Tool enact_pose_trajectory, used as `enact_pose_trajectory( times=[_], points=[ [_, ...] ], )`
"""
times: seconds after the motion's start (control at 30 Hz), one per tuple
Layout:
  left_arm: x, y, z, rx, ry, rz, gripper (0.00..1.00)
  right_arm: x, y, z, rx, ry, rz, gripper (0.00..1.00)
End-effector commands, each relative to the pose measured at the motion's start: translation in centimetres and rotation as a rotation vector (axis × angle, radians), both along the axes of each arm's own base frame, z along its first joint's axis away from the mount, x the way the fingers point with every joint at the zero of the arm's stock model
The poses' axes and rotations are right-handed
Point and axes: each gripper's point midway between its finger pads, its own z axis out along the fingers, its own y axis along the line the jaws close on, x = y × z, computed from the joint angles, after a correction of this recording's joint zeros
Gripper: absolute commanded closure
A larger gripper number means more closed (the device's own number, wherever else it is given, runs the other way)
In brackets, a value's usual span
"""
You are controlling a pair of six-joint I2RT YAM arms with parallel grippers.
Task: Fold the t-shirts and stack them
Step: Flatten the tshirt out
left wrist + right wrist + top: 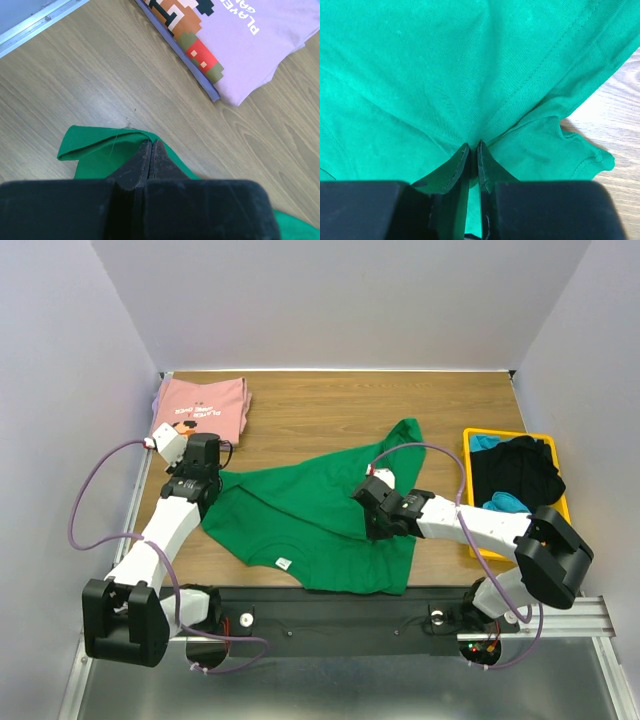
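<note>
The green t-shirt (pixel 310 515) lies spread and partly folded over in the middle of the table, its white neck label (pixel 284 563) near the front edge. My left gripper (pixel 205 472) is shut on the green shirt's left edge (pixel 100 150); its fingertips (pixel 142 155) pinch the cloth well above the wood. My right gripper (pixel 372 502) is shut on a pinch of green cloth (pixel 445 75) near the shirt's middle right; its fingertips (pixel 464 157) show the fabric gathered between them. The pink t-shirt (pixel 200 408) lies folded at the back left, its graphic also in the left wrist view (pixel 235 35).
A yellow tray (pixel 556 448) at the right edge holds dark and blue cloth (pixel 515 475). The table's metal rail runs along the left side (pixel 35 22). Bare wood (pixel 320 405) shows behind the green shirt.
</note>
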Motion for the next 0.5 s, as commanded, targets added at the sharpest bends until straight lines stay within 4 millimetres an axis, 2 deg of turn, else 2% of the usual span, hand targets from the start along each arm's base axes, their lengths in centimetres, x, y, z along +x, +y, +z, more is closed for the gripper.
enact_pose_trajectory(
  times=[0.0, 0.1, 0.27, 0.47],
  points=[
    [0.23, 0.57, 2.43, 0.011, -0.075, 0.015, 1.00, 0.57, 0.59, 1.74, 0.035, -0.038, 0.013, 0.82],
    [0.28, 0.42, 2.62, 0.006, -0.081, 0.007, 1.00, 0.65, 0.65, 2.02, 0.036, -0.045, 0.021, 0.75],
    [0.01, 0.52, 2.57, 0.010, -0.077, 0.008, 1.00, 0.21, 0.95, 1.44, 0.043, -0.013, 0.029, 0.75],
    [0.06, 0.31, 2.37, 0.002, -0.077, -0.001, 1.00, 0.59, 1.53, 1.98, 0.054, -0.022, 0.038, 0.75]
  ],
)
